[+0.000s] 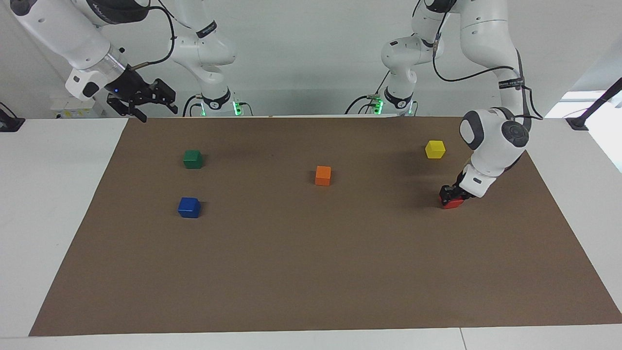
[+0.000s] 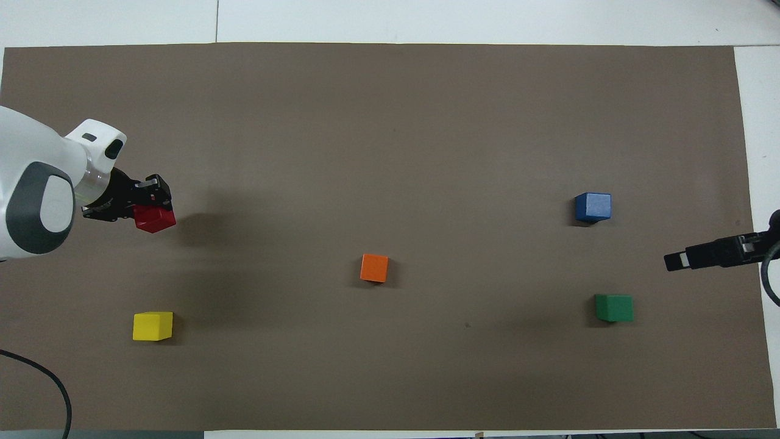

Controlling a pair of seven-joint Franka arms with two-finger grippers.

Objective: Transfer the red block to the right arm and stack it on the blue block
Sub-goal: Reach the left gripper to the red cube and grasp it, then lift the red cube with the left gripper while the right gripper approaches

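Note:
The red block (image 1: 453, 203) (image 2: 156, 219) is at the left arm's end of the brown mat, and my left gripper (image 1: 450, 196) (image 2: 148, 209) is shut on it, low at the mat. In the overhead view the block looks slightly turned. The blue block (image 1: 189, 207) (image 2: 593, 207) lies alone on the mat toward the right arm's end. My right gripper (image 1: 156, 111) (image 2: 701, 258) hangs open and empty in the air, a small blue light on it, over the mat's edge at the right arm's end.
A green block (image 1: 192, 159) (image 2: 613, 307) lies nearer to the robots than the blue one. An orange block (image 1: 322, 175) (image 2: 374, 267) sits mid-mat. A yellow block (image 1: 435, 149) (image 2: 152, 325) lies nearer to the robots than the red one. The brown mat (image 1: 311, 272) covers most of the table.

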